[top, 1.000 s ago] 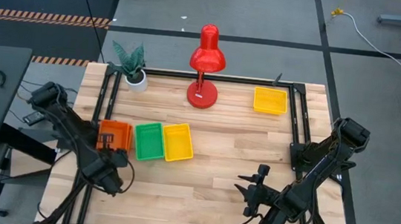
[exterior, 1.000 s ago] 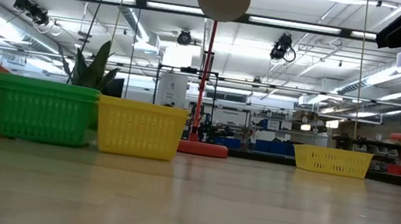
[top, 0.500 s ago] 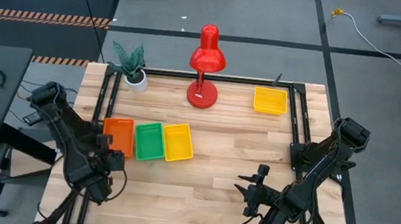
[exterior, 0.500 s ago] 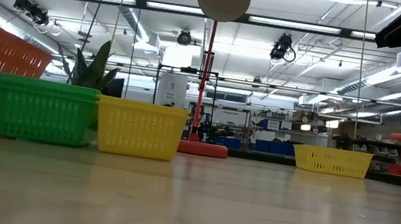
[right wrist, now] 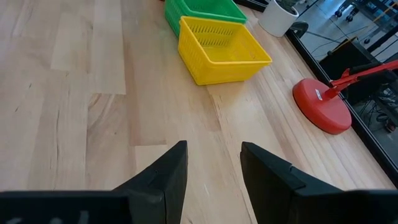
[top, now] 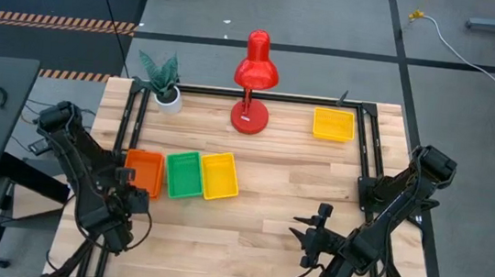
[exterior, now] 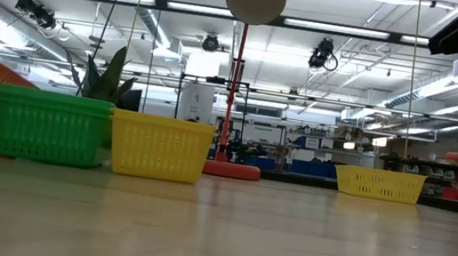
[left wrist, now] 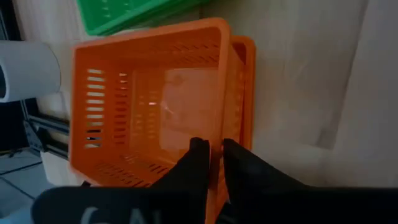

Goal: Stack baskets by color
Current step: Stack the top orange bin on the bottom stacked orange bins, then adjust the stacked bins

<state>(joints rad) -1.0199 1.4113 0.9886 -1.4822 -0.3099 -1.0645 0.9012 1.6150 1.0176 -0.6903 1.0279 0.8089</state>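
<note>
Baskets sat on a pale wood table (top: 268, 205): orange (top: 144, 171), green (top: 183, 174) and yellow (top: 220, 174) side by side at the left, another yellow (top: 334, 125) apart near the far right corner. Lamp (top: 254, 84) and plant (top: 163, 79) stood along the far edge; grey floor around, open workshop behind. Table centre and front lay bare. Left tool (left wrist: 210, 163) straddled the upper orange basket's wall, fingers slightly parted. Right tool (right wrist: 211, 165) hung spread over bare wood at the front right.
</note>
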